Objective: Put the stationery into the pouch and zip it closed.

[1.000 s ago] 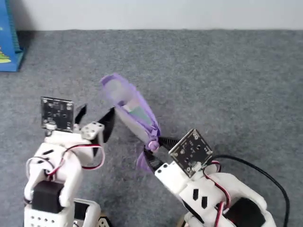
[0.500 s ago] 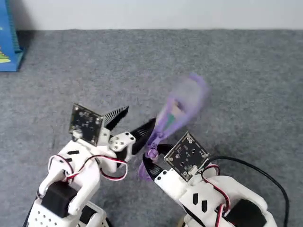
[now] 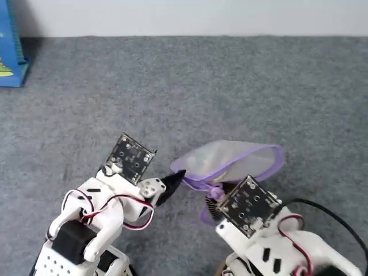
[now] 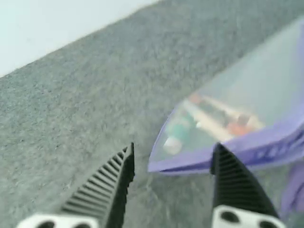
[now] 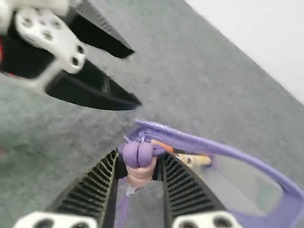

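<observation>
For zipping, the right gripper (image 5: pixel 138 166) clamps the zipper pull (image 5: pixel 137 154); the left gripper (image 4: pixel 174 148), jaws apart, should next pinch the pouch (image 3: pixel 230 161).

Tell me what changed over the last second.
The purple pouch swung from upper left over to the right, its zipper pull staying clamped in the right pincer. The left pincer, open, followed rightward to the pouch's corner. The blue box stayed put.

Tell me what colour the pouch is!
The pouch has purple trim and see-through sides; the left wrist view shows it best.
</observation>
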Robot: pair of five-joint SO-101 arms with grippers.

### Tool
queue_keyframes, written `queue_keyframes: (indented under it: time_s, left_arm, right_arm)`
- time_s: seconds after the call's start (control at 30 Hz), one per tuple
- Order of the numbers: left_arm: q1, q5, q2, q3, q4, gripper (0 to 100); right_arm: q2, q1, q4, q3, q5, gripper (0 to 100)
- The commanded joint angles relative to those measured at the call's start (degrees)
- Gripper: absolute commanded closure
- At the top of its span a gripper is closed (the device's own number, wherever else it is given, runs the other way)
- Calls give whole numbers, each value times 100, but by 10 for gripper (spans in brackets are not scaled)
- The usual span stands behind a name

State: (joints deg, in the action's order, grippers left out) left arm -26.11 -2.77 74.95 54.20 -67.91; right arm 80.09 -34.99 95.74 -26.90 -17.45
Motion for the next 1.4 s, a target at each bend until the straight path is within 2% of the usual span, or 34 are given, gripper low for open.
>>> queue_keyframes:
  time_s: [0.0,0.1,0.3,0.37,0.63,1.13,1.27,1.37]
  left_arm:
    - [9,-211,79,-171,-246,685]
    - [-53,-255,79,-488,-712,679]
    - [-1002,-273,70,-1103,-1389,677]
    - [-1196,-264,70,-1007,-1204,676]
    - [-1152,-246,70,101,343,676]
    - [-1160,-70,26,251,993,680]
    - [-1169,-62,26,576,1459,682]
    - [-1424,-79,26,954,1873,714]
  right_arm:
    - [-101,312,215,457,-211,991]
    - [-101,391,207,466,-211,991]
    - [-110,365,136,466,-149,991]
    - [-101,365,101,448,-141,991]
    - [-92,365,154,457,53,991]
    - [-92,365,154,440,62,991]
    - [-92,365,154,440,62,991]
    - [-92,365,154,440,176,991]
